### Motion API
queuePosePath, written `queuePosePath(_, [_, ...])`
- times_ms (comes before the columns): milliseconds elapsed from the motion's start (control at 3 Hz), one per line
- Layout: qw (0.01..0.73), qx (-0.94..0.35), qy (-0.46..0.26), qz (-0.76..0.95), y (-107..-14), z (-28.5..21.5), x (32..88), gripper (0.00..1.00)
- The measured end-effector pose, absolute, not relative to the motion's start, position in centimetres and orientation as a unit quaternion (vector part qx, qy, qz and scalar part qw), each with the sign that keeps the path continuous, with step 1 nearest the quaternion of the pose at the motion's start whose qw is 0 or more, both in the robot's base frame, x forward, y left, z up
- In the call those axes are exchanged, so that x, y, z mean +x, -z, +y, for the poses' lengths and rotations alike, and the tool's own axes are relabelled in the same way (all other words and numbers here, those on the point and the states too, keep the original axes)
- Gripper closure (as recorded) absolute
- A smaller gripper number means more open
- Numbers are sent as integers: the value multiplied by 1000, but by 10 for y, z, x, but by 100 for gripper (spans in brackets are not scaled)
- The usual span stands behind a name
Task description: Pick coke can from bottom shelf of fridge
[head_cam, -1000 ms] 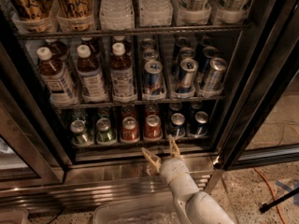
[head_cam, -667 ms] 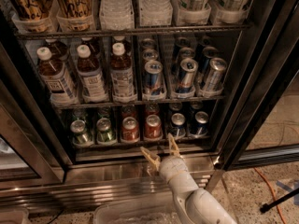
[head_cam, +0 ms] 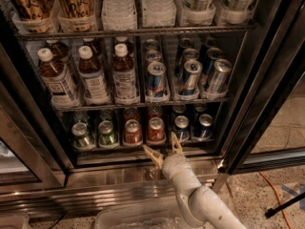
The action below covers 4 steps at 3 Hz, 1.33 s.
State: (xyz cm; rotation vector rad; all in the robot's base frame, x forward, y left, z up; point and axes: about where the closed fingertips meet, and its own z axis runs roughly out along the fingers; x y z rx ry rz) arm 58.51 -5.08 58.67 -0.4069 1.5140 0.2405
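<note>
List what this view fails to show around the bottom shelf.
Camera view:
Hidden behind the front cans: back-row cans on the bottom shelf, only tops show.
Too small and dim: lettering on the coke can.
Cut off by the upper edge: top-rack bottles.
Cut off by the lower edge: arm behind the open claw, just below the shelf front.

- bottom shelf (head_cam: 109, 150) — short cans in a row right on it
- coke can (head_cam: 156, 130) mid-row, red twin (head_cam: 132, 132) just beside it on the left
- green cans (head_cam: 107, 133) farther left of the coke can, blue cans (head_cam: 181, 128) to its right
- gripper (head_cam: 161, 146) just below the coke can — fingers spread
</note>
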Motion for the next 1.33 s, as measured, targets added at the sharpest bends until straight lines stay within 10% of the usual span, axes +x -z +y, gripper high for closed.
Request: queuePosePath(1333, [706,-203,-116,669,-594,-42,632,27])
